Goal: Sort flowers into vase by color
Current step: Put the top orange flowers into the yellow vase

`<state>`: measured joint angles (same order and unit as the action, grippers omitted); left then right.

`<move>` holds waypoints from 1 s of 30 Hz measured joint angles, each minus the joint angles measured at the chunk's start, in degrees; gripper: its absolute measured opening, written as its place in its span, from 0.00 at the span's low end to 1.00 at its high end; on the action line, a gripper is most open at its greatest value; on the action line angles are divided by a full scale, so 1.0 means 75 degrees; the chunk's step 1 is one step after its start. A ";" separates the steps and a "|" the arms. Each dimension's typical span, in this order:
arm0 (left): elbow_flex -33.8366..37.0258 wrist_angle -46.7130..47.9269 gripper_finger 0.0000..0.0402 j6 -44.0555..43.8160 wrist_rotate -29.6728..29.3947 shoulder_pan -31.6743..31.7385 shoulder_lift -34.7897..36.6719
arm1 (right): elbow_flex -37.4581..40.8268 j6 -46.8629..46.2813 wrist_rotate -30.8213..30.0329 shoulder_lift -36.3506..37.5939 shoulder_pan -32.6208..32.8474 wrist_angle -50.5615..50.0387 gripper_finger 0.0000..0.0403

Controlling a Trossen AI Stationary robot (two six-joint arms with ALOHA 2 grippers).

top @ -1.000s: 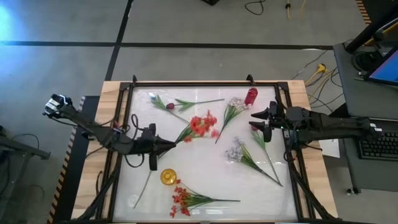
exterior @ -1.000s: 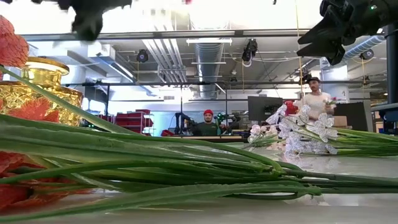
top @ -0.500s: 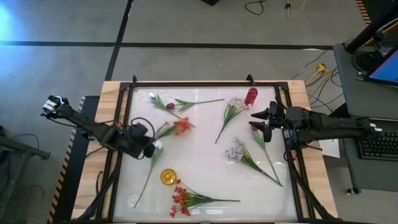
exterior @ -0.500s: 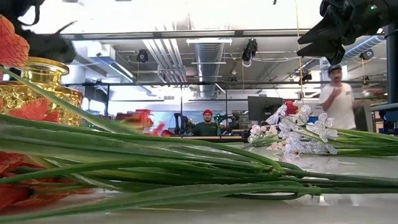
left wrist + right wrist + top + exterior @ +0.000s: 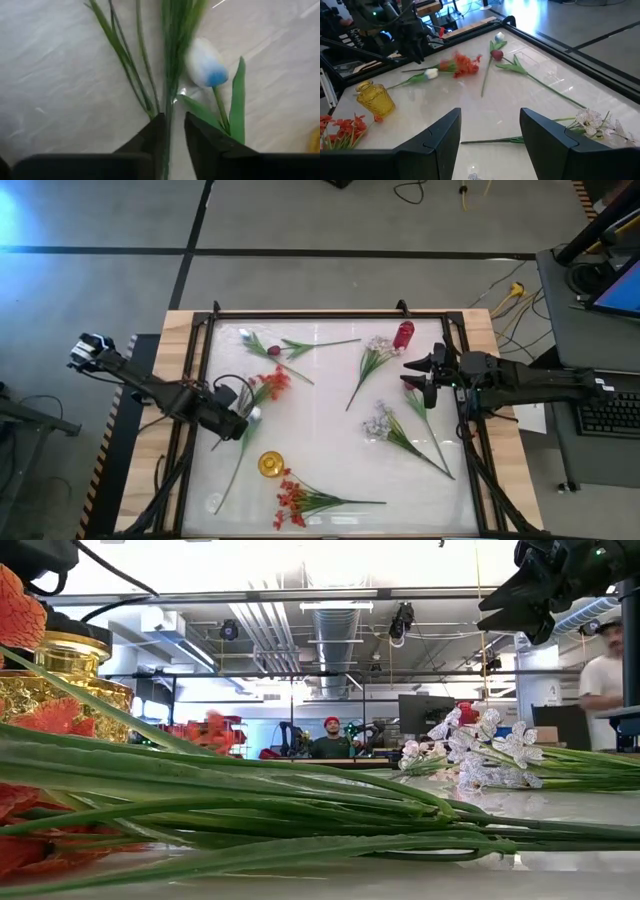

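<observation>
Left arm works a red-orange spray near the table's left edge

The left gripper (image 5: pixel 243 417) sits low over the table (image 5: pixel 330 395), its fingers narrowly parted around the green stem of the red-orange spray (image 5: pixel 272 383), which lies beside a white bud (image 5: pixel 206 63); the yellow vase (image 5: pixel 270 464) stands nearer the front edge. The right gripper (image 5: pixel 418 375) waits, half spread and empty, by the right edge. A firm pinch low on the stem, clear of the bud's stalk, should serve best.
</observation>
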<state>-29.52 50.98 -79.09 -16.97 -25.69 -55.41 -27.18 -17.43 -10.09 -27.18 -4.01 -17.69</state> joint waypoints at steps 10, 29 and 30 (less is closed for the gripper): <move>-0.0105 -0.0009 0.59 -0.0162 -0.0252 0.0188 -0.1176 | 0.0000 0.0003 0.0000 0.0000 0.0000 0.0000 0.48; -0.0105 -0.0596 0.29 0.0672 -0.0344 0.1184 -0.2694 | 0.0000 -0.0095 0.0000 0.0000 0.0000 -0.0003 0.48; -0.0105 -0.0589 0.23 0.0651 -0.0354 0.1190 -0.2713 | 0.0000 -0.0096 0.0000 0.0000 0.0000 -0.0003 0.48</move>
<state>-30.30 46.57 -74.21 -19.63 -16.77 -75.76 -27.18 -18.15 -10.09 -27.18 -4.01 -17.72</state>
